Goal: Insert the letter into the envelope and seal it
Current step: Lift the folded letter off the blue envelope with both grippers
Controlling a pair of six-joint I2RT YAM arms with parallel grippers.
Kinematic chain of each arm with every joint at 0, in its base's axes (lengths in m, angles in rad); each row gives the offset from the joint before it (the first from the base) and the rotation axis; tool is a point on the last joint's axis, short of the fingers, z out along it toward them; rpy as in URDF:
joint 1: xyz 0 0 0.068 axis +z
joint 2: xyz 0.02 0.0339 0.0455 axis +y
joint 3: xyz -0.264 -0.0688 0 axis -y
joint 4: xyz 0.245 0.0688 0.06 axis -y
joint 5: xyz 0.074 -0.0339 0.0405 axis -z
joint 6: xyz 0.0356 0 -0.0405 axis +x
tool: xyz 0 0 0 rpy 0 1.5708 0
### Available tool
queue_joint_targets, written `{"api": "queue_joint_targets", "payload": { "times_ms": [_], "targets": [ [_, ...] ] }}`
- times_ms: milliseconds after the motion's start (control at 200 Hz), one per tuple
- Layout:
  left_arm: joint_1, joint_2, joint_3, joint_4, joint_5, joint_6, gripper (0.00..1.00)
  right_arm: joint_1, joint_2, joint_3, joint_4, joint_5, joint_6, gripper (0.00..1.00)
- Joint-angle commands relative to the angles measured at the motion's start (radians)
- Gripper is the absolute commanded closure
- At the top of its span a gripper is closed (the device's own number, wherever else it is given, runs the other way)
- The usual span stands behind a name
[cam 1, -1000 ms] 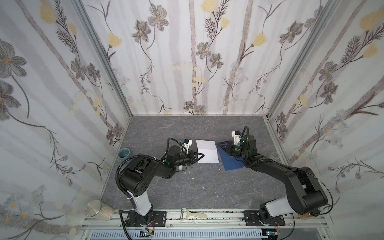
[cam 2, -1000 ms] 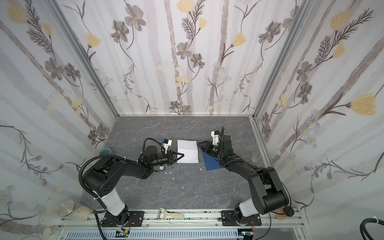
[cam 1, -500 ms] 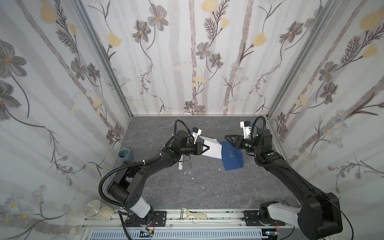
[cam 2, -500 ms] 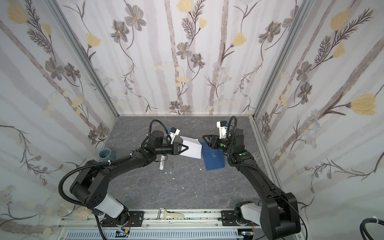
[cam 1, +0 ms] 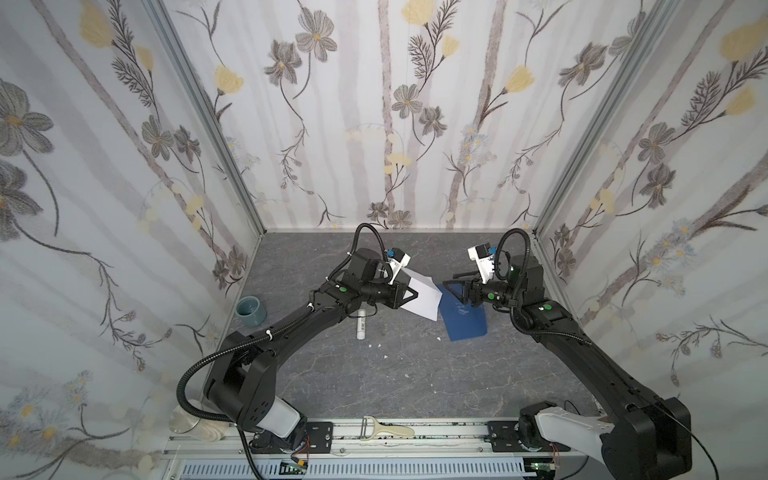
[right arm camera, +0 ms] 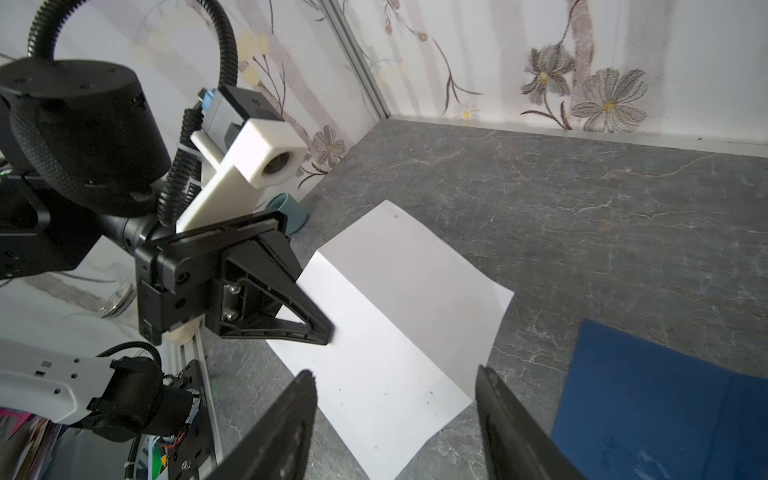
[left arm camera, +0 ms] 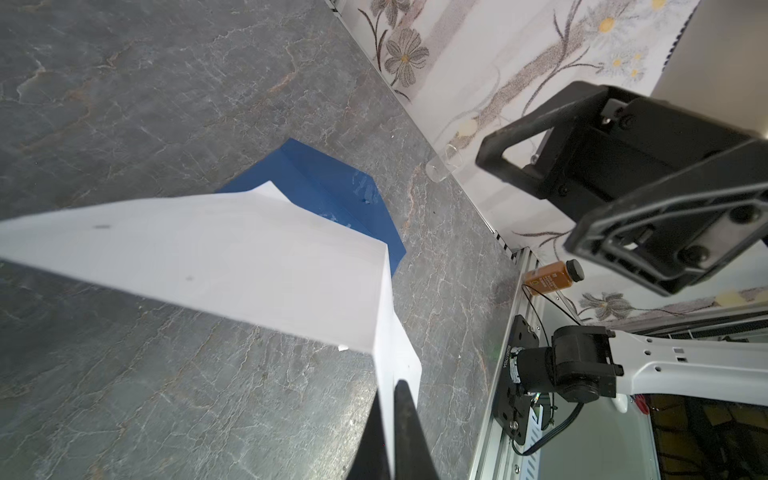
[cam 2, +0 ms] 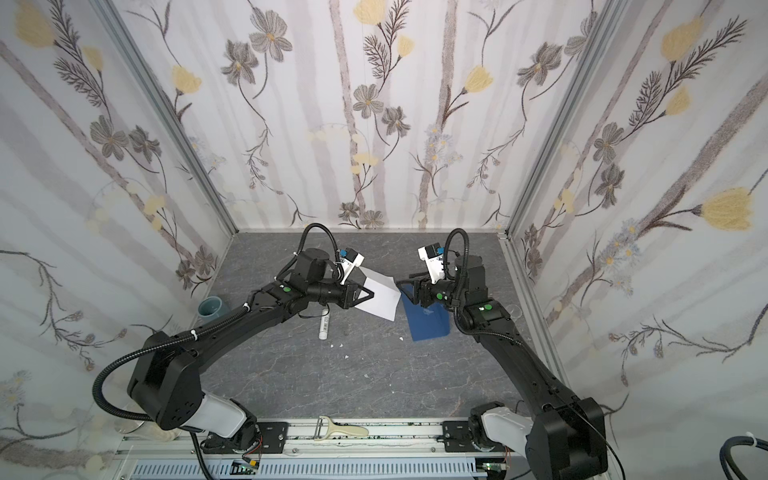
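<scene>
The letter (cam 1: 426, 299) (cam 2: 382, 299) is a white folded sheet held tilted above the table, plain side showing. My left gripper (cam 1: 415, 295) (cam 2: 371, 295) (left arm camera: 392, 388) is shut on its left edge. The envelope (cam 1: 465, 326) (cam 2: 428, 326) (left arm camera: 332, 191) (right arm camera: 665, 411) lies flat on the grey table, dark blue, just right of the letter. My right gripper (cam 1: 449, 280) (cam 2: 401, 281) (right arm camera: 395, 374) hangs open above the envelope's far end. It faces the letter's (right arm camera: 395, 324) free edge and holds nothing. A corner of the letter (left arm camera: 249, 266) overlaps the envelope in the left wrist view.
A white glue stick (cam 1: 360, 328) (cam 2: 323, 326) lies under the left arm. A teal cup (cam 1: 250, 311) stands at the left wall and a clear glass (cam 2: 513, 309) at the right wall. A peeler (cam 1: 382, 430) rests on the front rail. Small white scraps dot the table.
My left gripper has lifted the letter off the table and tilted it toward the right arm. My right gripper has risen from the envelope's corner, drawn back to the right and opened wider.
</scene>
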Motion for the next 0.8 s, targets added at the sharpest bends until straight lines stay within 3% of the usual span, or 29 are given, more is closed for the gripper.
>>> {"api": "queue_joint_targets", "payload": {
  "times_ms": [0, 305, 794],
  "targets": [
    [-0.001, -0.026, 0.034, -0.131, 0.05, 0.094, 1.0, 0.04, 0.022, 0.014, -0.011, -0.014, -0.073, 0.38],
    [-0.001, -0.046, 0.097, -0.325, 0.079, 0.174, 1.0, 0.112, 0.09, 0.062, -0.059, -0.039, -0.137, 0.34],
    [0.033, -0.084, 0.141, -0.389, 0.213, 0.217, 1.0, 0.176, 0.109, 0.061, -0.097, -0.135, -0.168, 0.31]
  ]
}}
